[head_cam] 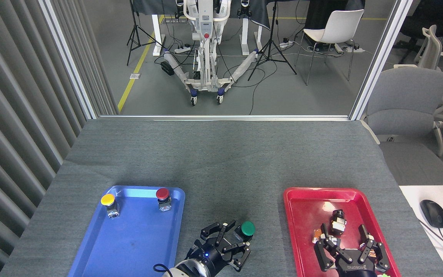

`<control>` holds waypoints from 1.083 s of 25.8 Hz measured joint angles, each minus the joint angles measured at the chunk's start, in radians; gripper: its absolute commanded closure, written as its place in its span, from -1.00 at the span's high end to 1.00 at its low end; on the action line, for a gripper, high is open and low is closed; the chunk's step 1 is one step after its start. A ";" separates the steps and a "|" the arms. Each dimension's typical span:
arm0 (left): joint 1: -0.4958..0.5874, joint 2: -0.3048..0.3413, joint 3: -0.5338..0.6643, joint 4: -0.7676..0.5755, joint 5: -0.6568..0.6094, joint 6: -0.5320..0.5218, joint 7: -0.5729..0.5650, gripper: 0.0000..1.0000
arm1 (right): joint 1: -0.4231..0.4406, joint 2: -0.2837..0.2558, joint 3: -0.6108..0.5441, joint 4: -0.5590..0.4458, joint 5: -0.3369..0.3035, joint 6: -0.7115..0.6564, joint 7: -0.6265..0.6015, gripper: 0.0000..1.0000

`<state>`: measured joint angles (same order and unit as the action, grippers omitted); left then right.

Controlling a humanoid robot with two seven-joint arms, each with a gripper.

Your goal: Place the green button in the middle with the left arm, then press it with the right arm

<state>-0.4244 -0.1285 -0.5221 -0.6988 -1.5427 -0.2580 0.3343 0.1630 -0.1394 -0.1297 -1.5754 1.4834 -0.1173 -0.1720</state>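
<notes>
Blue tray (129, 234) carried 2 buttons. Left hand (232, 239) was wide open by the green button (247, 229) on grey bench (221, 161), at 3 o'clock from that tray. Right hand (347, 243) hung spread wide above red tray (306, 215).
</notes>
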 measured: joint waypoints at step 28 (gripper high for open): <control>0.483 0.308 0.566 -0.775 0.083 0.015 -0.040 1.00 | 0.000 -0.006 -0.004 0.001 0.000 0.000 -0.004 1.00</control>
<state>0.0586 0.1794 0.0443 -1.4734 -1.4593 -0.2433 0.2944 0.1626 -0.1450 -0.1334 -1.5745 1.4834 -0.1176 -0.1759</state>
